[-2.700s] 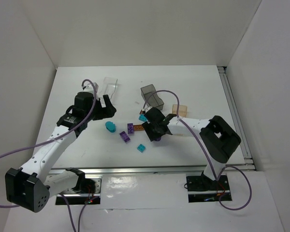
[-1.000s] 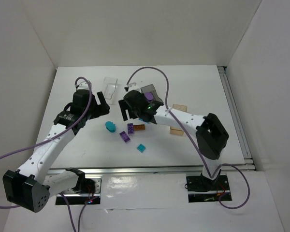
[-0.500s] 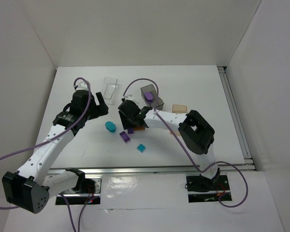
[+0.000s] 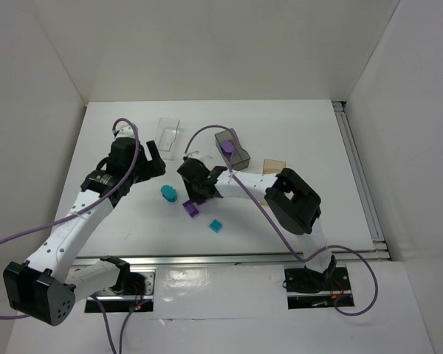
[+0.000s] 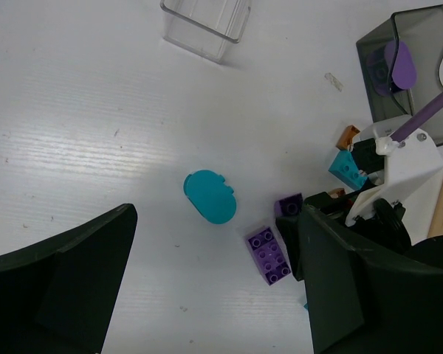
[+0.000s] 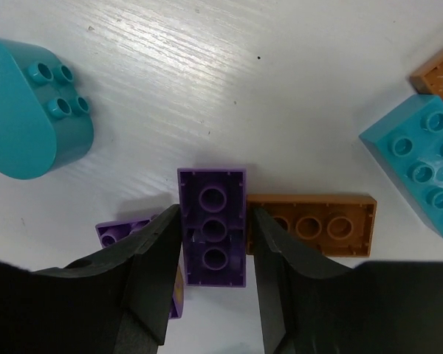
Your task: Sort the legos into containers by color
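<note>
purple brick (image 6: 213,225) is laid underside-up, studs down, near the grey bin (image 4: 241,155), left of it and nearer the arm bases. its long axis is run parallel to the fingers of the right gripper (image 6: 215,214). they are set astride it, close against both long sides; a firm clamp cannot be told. an orange-brown plate (image 6: 310,225) is butted crosswise against one long side. left gripper (image 5: 215,243) is held wide open and empty, further left of the bin, over a teal oval (image 5: 210,195).
</note>
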Robot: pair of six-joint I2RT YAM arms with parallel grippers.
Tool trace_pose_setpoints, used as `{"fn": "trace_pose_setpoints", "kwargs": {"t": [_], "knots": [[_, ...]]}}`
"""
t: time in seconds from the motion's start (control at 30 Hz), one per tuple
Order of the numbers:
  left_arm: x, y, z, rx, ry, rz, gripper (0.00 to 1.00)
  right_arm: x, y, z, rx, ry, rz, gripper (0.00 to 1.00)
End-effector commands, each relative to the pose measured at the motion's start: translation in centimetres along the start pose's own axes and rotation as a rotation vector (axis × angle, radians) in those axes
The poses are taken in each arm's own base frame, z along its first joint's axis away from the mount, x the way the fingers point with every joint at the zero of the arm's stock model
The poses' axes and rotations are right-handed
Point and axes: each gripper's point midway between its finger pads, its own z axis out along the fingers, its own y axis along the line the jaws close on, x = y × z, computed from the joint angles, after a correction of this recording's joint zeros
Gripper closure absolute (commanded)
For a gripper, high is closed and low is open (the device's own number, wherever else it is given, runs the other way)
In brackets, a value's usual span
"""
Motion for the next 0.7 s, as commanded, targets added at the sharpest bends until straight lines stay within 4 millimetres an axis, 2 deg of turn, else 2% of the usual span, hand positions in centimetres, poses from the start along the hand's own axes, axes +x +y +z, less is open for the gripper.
{"fn": "trace_pose_setpoints", "kwargs": {"t": [0.0,0.1,0.13,0.17,0.37,0.4,0.5,0.63,0.67], "knots": [[-1.3,-0.5,-0.5,0.015,-0.034,-0.003,0.04,-1.0,0.8,-0.6,0.004,-0.021,0.009,0.52],[-1.2,-0.6,-0.5,0.023,-0.029,-0.003,0.04,-1.7,0.3,-0.9,0.039,-0.037,0.009,0.62],[-1.2,-0.6,-0.5,0.023,-0.029,0.006,0.04,-1.7,0.3,-0.9,0.039,-0.037,0.009,0.68],[-1.2,-0.6,-0.5,0.023,-0.029,0.006,0.04,-2.3,0.4,-1.6,0.030,-0.053,0.014,0.70],[-1.6,-0.8,-0.7,0.028,-0.037,0.004,0.04,-4.9,-0.7,-4.1,0.063,-0.117,0.006,0.72],[-1.6,-0.8,-0.7,0.028,-0.037,0.004,0.04,-5.9,-0.9,-4.7,0.059,-0.138,0.021,0.72],[-1.4,-0.7,-0.4,0.023,-0.028,0.006,0.04,-7.6,-2.9,-5.1,0.090,-0.177,0.053,0.72],[-1.2,-0.7,-0.1,0.018,-0.019,0.000,0.04,-10.1,-7.1,-5.2,0.117,-0.216,0.119,0.72],[-1.2,-0.7,-0.1,0.018,-0.019,0.000,0.04,-10.3,-7.5,-5.1,0.115,-0.212,0.119,0.72]]}}
